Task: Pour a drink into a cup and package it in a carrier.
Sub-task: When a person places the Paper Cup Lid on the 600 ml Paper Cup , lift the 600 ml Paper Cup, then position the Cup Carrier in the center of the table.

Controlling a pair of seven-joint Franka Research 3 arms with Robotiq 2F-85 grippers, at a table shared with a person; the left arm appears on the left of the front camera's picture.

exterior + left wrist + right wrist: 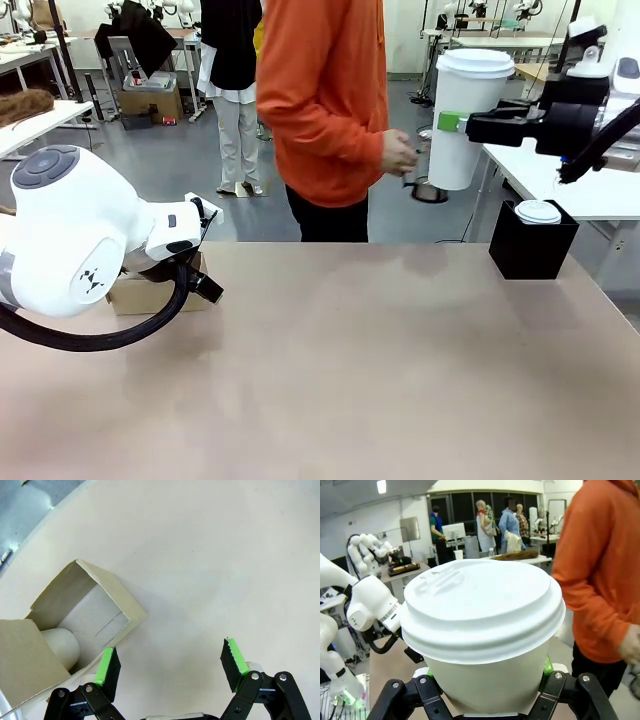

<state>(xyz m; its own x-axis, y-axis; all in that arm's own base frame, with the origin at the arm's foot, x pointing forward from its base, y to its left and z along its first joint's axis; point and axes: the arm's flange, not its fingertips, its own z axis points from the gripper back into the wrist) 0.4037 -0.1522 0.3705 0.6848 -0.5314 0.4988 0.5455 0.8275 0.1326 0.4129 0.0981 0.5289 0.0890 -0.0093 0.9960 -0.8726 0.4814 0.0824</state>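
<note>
Right gripper [490,692]: jaws are clamped on the sides of the cup [480,615], green pads pressed against the paper wall below the lid. The cup is held upright, lid on, high above the far right edge of the table [350,380]. A black box [530,250] is seen below it and slightly farther right, with a white lidded cup [538,212] seated in its top. A person in an orange top [325,100] is stood at the far edge, near the held cup.

Left gripper [171,666]: jaws are spread wide, nothing between them but bare tabletop. One pad [107,672] is placed at the edge of the carrier [107,590]; contact cannot be told. A white rounded object [61,647] is seen in one pocket of the carrier. The carrier is set at the left side of the table, partly hidden behind the left arm in the front view. Wide open tabletop is left across the middle and near side.
</note>
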